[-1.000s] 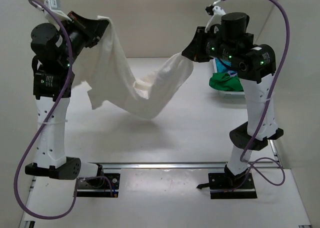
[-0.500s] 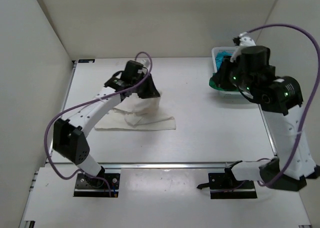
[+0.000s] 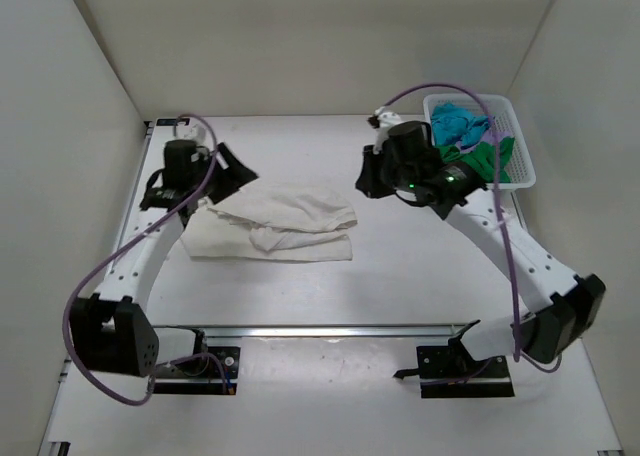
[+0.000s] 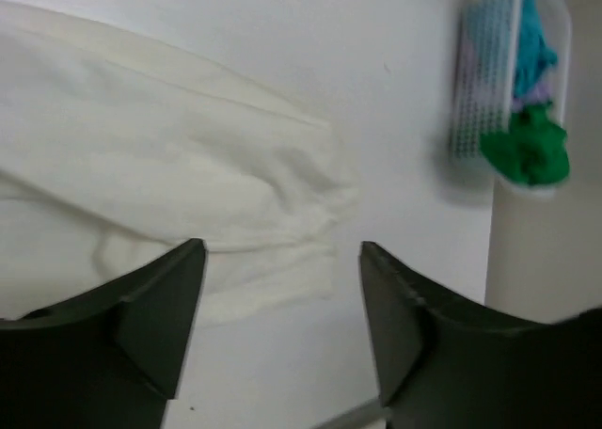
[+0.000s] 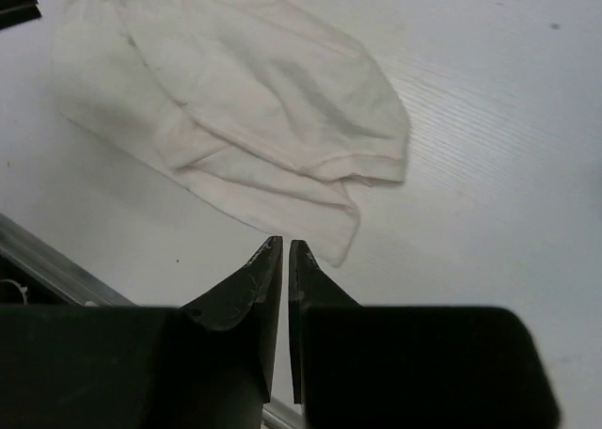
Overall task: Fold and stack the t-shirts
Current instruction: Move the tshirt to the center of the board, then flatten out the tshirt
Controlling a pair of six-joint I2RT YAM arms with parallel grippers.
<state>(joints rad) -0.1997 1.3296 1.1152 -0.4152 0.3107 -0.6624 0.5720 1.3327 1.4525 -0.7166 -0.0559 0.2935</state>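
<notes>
A cream-white t-shirt (image 3: 285,221) lies crumpled and loosely doubled over on the table, left of centre. My left gripper (image 3: 240,174) hovers over its upper left part, open, with nothing between the jaws. In the left wrist view the shirt (image 4: 160,156) spreads out beyond the gripper (image 4: 282,260). My right gripper (image 3: 362,184) hangs just right of the shirt, shut and empty. Its wrist view shows the shirt (image 5: 254,100) ahead of the gripper (image 5: 285,246). Turquoise (image 3: 458,126) and green (image 3: 478,161) t-shirts sit in the basket, with a bit of lilac (image 4: 522,92) between them.
The white lattice basket (image 3: 520,146) stands at the back right corner. An aluminium rail (image 3: 330,329) runs along the near edge by the arm bases. Pale walls enclose the table on the left, back and right.
The cream shirt hung in the air between both grippers; now it lies on the table, let go. The left gripper has opened. The right arm swung from the basket toward the shirt, jaws closing.
</notes>
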